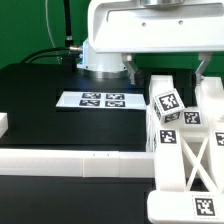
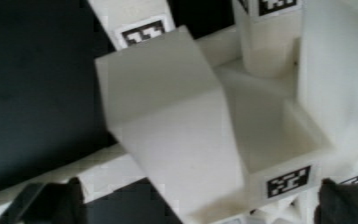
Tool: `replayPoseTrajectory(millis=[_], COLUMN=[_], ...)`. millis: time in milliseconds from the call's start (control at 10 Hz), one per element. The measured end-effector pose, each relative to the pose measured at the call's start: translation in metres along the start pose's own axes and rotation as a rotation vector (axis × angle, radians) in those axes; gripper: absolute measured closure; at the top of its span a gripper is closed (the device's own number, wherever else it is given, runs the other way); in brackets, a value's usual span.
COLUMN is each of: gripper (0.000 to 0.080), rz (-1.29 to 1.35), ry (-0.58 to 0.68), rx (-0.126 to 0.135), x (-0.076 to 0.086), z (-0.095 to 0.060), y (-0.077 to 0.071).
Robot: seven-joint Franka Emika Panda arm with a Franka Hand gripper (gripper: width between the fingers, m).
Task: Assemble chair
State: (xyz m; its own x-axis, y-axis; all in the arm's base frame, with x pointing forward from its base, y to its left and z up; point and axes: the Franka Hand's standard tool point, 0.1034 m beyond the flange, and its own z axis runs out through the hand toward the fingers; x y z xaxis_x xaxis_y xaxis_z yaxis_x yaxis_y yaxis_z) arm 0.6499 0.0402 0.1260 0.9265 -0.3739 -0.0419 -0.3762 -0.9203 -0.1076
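The chair (image 1: 185, 135) stands at the exterior view's right as a cluster of joined white slabs and posts, each with black-and-white tags. In the wrist view the chair's broad slab (image 2: 185, 110) fills the middle, with tagged posts (image 2: 140, 30) beyond it. My gripper (image 2: 197, 205) hangs just over this cluster, open. Its dark fingertips (image 2: 51, 205) sit far apart at either side of the slab's near end, and nothing is clamped. In the exterior view the gripper (image 1: 165, 68) hangs under the white hand, above the chair's top.
The marker board (image 1: 100, 100) lies flat on the black table to the left of the chair in the exterior view. A long low white border wall (image 1: 70, 160) runs along the front. A small white block (image 1: 3, 123) sits at the exterior view's left edge.
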Motion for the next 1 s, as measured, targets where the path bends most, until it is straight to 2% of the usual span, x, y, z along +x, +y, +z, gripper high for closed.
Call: replayPoseTrajectory(millis=[400, 800, 1000], gripper=[0.0151, 0.0151, 0.0151], rz=[-0.006, 0.000, -0.003], ry=[0.005, 0.002, 0.009], rx=[-0.005, -0.006, -0.009], x=[0.006, 0.004, -0.009], z=[-0.003, -0.002, 0.004], y=[0.020, 0.020, 0.025])
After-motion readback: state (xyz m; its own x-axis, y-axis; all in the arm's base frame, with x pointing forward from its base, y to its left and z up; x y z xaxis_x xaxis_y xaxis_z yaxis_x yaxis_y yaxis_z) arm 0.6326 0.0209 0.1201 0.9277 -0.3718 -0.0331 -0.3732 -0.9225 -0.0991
